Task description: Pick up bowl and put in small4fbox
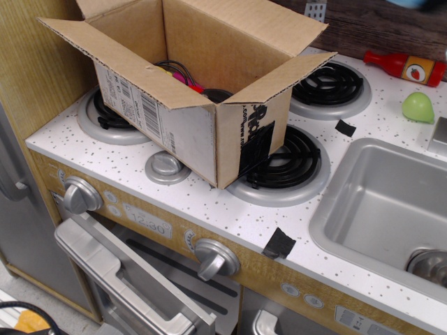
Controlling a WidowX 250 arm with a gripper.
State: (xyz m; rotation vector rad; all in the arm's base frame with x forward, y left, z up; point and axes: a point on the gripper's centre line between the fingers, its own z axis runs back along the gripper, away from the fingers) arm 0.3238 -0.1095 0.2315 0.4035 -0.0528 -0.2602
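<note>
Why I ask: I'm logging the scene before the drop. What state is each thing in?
small4fbox: upright on the stove, flaps open, some items inside.
bowl: probably the light blue sliver at the top edge; not in the box.
sink: nothing visible in it.
red bottle: lying on its side.
green object: resting on the counter.
oven door: appears ajar.
gripper: out of view.
</note>
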